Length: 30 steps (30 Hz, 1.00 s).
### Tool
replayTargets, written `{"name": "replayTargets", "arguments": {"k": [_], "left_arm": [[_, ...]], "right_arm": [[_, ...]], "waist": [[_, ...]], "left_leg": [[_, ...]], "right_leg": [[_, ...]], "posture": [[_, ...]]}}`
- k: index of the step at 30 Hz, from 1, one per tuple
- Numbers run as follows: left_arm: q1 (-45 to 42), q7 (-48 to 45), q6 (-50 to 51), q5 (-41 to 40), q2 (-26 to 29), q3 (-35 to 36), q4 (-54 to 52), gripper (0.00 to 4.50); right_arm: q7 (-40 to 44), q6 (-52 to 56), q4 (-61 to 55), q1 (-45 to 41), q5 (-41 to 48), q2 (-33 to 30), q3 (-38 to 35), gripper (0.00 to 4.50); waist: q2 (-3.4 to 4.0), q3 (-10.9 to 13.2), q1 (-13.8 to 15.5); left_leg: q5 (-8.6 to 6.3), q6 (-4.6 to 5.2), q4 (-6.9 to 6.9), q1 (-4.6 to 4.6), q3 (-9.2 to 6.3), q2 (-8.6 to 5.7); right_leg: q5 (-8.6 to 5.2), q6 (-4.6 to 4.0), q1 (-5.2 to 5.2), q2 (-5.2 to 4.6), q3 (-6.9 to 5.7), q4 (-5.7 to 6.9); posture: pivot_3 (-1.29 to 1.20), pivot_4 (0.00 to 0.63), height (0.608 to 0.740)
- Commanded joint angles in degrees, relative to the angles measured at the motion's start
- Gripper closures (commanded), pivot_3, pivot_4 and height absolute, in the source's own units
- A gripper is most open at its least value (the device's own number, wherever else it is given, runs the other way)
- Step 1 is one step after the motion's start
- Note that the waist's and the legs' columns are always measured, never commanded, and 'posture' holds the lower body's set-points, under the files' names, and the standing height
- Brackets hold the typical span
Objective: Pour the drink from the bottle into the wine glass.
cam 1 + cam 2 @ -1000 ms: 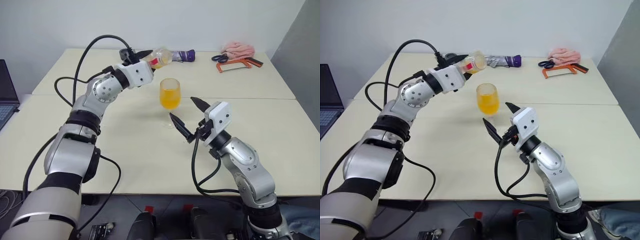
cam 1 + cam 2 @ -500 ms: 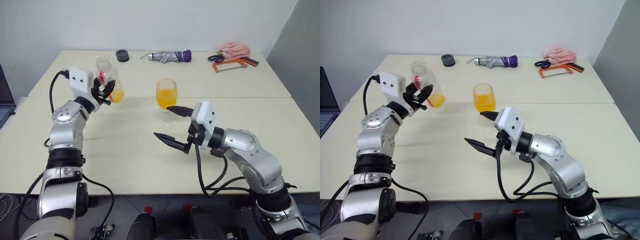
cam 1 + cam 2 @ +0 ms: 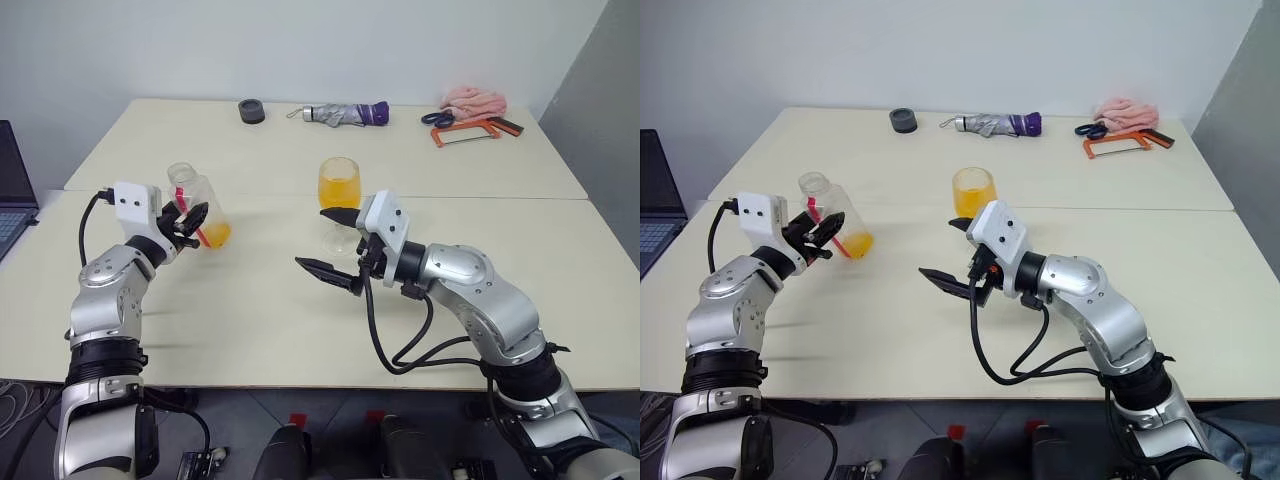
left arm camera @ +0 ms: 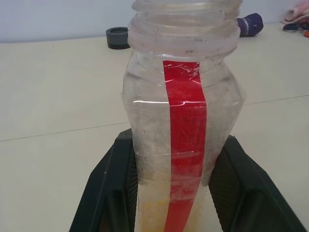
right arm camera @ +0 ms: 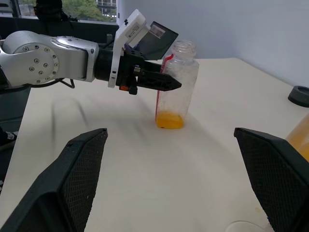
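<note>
Since earlier frame, bottle [image 3: 198, 206] is swung away from glass [image 3: 339, 188], brought down near table [image 3: 500, 150] at left, nearly upright, uncapped. Left gripper [image 3: 191, 222] is clenched on bottle's middle. Right gripper [image 3: 333, 243] is held spread, empty, just before glass.

Bottle: judged light, thin plastic, squashable; only residue of drink [image 3: 216, 236] is left at bottom; best gripped low on squarish body.

Glass: nearly full, judged fragile, top-heavy; stem is safest hold.

Red stripe [image 4: 183, 140] is seen on bottle; no writing legible.
</note>
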Motion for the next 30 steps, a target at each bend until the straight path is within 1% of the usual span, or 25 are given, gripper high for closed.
{"name": "replayTargets", "arguments": {"k": [1, 2, 6, 7, 9, 12, 14, 16, 19, 23, 27, 30], "left_arm": [[0.32, -0.14, -0.75, -0.92, 0.07, 1.63, -0.30, 1.81], [0.46, -0.40, -0.93, -0.89, 0.03, 1.56, -0.43, 1.45], [1.27, -0.42, -1.60, -0.52, -0.25, 1.29, -1.31, 0.20], [1.68, -0.42, -1.82, -0.32, -0.34, 1.13, -1.69, 0.02], [2.62, -0.10, -2.25, 0.05, -0.56, 0.89, -2.64, 0.02], [4.81, 1.07, -3.66, 1.30, -0.65, 0.66, -4.89, 0.02], [6.61, 2.75, -3.51, 2.14, -0.76, 0.84, -6.69, 0.02], [8.99, 5.33, -2.48, 3.21, -0.94, 1.36, -8.91, 0.02], [13.48, 7.26, -0.43, 2.20, -2.10, 2.37, -15.04, 0.02], [18.74, 9.62, -0.16, 1.29, -4.42, 3.05, -22.85, 0.02], [23.84, 11.40, -1.58, 0.92, -7.85, 3.07, -30.12, 0.02], [26.04, 11.97, -1.28, 0.30, -9.78, 2.86, -33.22, 0.02]], "right_arm": [[0.14, -0.02, -1.35, -1.28, 0.08, 0.19, -0.40, 0.00], [0.17, 0.02, -1.46, -1.15, 0.06, 0.15, -0.41, 0.00], [0.32, 0.59, -1.81, -0.59, 0.26, -0.15, -0.54, 0.00], [0.42, 0.72, -1.95, -0.19, 0.38, -0.32, -0.63, 0.00], [0.76, 0.34, -2.28, 1.19, -0.01, -1.22, -0.57, 0.00], [1.30, -3.23, -2.41, 5.81, -2.01, -3.60, -0.27, 0.00], [-0.10, -6.64, -2.35, 9.44, -3.01, -3.54, -1.34, 0.00], [-2.73, -12.10, -0.80, 14.17, -6.69, -4.22, -2.13, 0.00], [-6.64, -16.36, 1.39, 19.58, -5.91, -0.85, -5.97, 0.00], [-11.22, -24.25, 7.48, 23.40, -7.04, 2.70, -10.70, 0.00], [-14.28, -30.15, 12.54, 26.23, -7.56, 5.53, -13.97, 0.00], [-15.48, -32.40, 15.18, 26.62, -8.17, 6.88, -14.66, 0.00]], "waist": [[0.00, 0.00, -0.01], [0.00, 0.00, -0.01], [0.00, 0.00, 0.00], [0.00, 0.00, 0.00], [0.00, 0.00, 0.00], [-0.02, -0.01, 0.13], [-0.02, -0.01, 0.15], [-0.02, -0.01, 0.17], [-0.03, -0.01, 0.32], [-0.04, -0.02, 0.47], [-0.03, -0.02, 0.95], [-0.03, -0.02, 0.97]], "left_leg": [[0.00, 0.00, 0.00, 0.00, 0.00, 0.00], [0.00, 0.00, 0.00, 0.00, 0.00, -0.01], [0.00, 0.00, 0.00, -0.01, 0.00, 0.00], [0.00, 0.00, 0.00, -0.01, 0.00, 0.00], [0.00, 0.01, -0.01, 0.00, 0.01, 0.00], [-0.01, 0.01, -0.01, -0.02, 0.00, -0.01], [-0.01, 0.01, -0.02, -0.02, 0.02, 0.00], [-0.01, 0.02, -0.05, -0.01, 0.02, 0.01], [-0.01, 0.02, -0.06, 0.00, 0.06, 0.02], [-0.01, 0.01, -0.08, 0.04, 0.10, 0.05], [-0.01, 0.01, -0.10, 0.12, 0.15, 0.05], [-0.01, 0.01, -0.12, 0.17, 0.22, 0.07]], "right_leg": [[0.00, 0.00, 0.00, 0.00, 0.00, 0.00], [0.00, 0.00, 0.00, 0.00, 0.00, 0.00], [0.00, 0.00, 0.00, 0.00, 0.00, 0.00], [0.00, 0.00, 0.00, 0.00, 0.00, 0.00], [0.00, 0.00, 0.00, -0.01, 0.01, 0.00], [0.00, 0.00, 0.01, -0.04, 0.00, -0.03], [0.00, 0.00, 0.01, -0.07, 0.00, -0.07], [0.00, 0.00, 0.01, -0.06, 0.01, -0.08], [0.00, 0.00, 0.02, -0.07, 0.04, -0.09], [0.00, 0.00, 0.04, -0.06, 0.06, -0.08], [0.00, 0.00, 0.12, -0.07, 0.09, -0.11], [0.00, 0.00, 0.13, -0.06, 0.16, -0.11]], "posture": [[0.00, 0.150, 0.740], [0.00, 0.150, 0.740], [0.00, 0.150, 0.740], [0.00, 0.150, 0.740], [0.00, 0.150, 0.740], [0.00, 0.150, 0.740], [0.00, 0.150, 0.740], [0.00, 0.150, 0.740], [0.00, 0.150, 0.740], [0.00, 0.150, 0.740], [0.00, 0.150, 0.740], [0.00, 0.150, 0.740]]}}
